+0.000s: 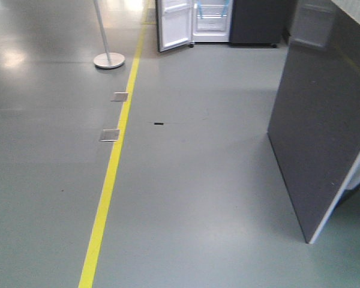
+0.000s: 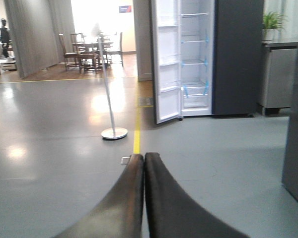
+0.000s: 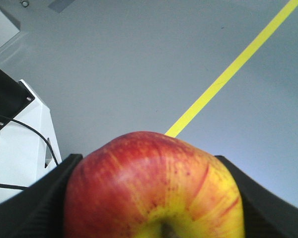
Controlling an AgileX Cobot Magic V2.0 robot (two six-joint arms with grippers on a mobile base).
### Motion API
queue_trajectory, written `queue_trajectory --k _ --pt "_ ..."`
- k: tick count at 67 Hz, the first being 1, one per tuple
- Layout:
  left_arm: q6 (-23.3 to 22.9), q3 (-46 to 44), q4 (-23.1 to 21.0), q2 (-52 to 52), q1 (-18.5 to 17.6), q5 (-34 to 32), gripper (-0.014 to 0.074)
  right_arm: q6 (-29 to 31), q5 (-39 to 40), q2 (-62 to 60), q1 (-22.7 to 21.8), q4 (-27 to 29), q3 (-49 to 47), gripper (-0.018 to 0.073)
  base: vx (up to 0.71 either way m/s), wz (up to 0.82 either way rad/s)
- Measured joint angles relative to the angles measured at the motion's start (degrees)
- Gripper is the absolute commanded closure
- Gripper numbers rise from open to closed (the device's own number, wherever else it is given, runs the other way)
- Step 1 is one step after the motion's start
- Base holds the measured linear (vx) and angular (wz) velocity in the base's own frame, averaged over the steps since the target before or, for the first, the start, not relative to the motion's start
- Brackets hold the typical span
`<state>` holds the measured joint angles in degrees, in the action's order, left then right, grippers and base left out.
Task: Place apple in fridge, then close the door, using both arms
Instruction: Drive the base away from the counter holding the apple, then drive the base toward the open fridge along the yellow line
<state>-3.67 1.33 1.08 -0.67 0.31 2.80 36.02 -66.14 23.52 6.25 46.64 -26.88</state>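
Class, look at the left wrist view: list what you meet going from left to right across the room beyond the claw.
person → table and chairs → stand base → yellow line → open door → fridge → potted plant

The apple (image 3: 154, 188) and the right fingers (image 3: 35, 208) flanking it run off the bottom edge.
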Motion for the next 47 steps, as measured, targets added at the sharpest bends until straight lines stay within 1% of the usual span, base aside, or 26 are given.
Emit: queue_trajectory --k 21,47 --pt "0.0 0.0 0.0 0.0 0.0 0.0 0.0603 0.0 0.0 0.0 0.0 0.0 0.0 0.0447 0.12 0.23" --pt "0.0 0.0 0.0 0.0 0.0 0.0 0.0603 0.0 0.0 0.0 0.0 0.0 0.0 0.0447 0.14 0.09"
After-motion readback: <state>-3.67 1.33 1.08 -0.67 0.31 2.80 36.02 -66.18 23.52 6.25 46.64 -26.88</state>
